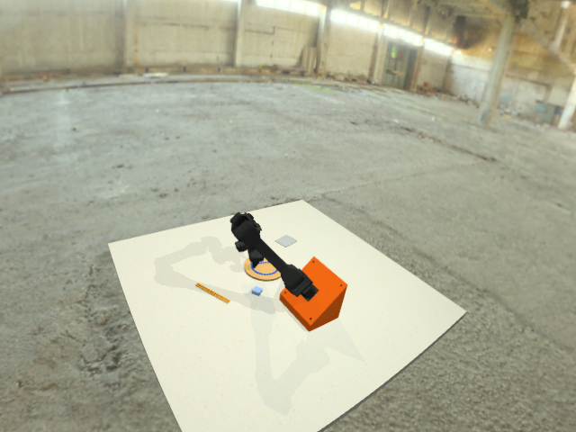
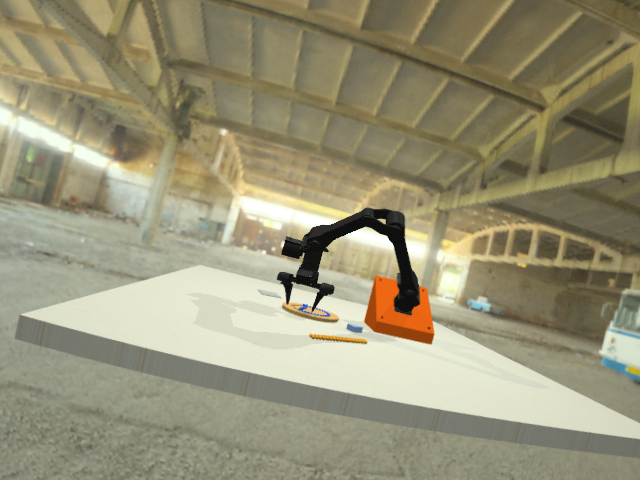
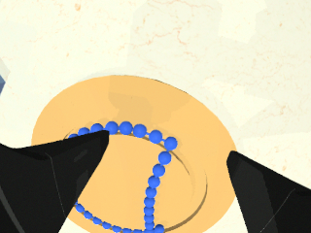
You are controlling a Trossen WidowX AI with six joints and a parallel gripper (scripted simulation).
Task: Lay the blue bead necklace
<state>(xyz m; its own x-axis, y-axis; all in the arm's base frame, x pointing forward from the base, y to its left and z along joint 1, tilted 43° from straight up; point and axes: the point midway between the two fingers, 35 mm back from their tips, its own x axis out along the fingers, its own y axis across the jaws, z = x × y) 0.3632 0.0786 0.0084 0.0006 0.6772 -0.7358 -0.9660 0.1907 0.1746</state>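
Blue bead necklace (image 1: 265, 274) (image 2: 323, 315) (image 3: 125, 128) could be snagged & dragged off groove if black end effector (image 1: 255, 264) (image 2: 300, 306) (image 3: 170, 148), spread w/ nothing held, is shifted sideways

On the pale, faintly veined counter (image 1: 223, 363) (image 2: 206, 351) (image 3: 194, 29) lie a straight orange beaded strip (image 1: 211, 292) (image 2: 338, 338), a small blue block (image 1: 256, 290) (image 2: 354, 327) near it, and a thin flat grey square (image 1: 285, 240) (image 2: 269, 293), well apart from the strip. Beyond stands a white-and-blue bus (image 2: 622, 335), partly cut off at the picture's edge.
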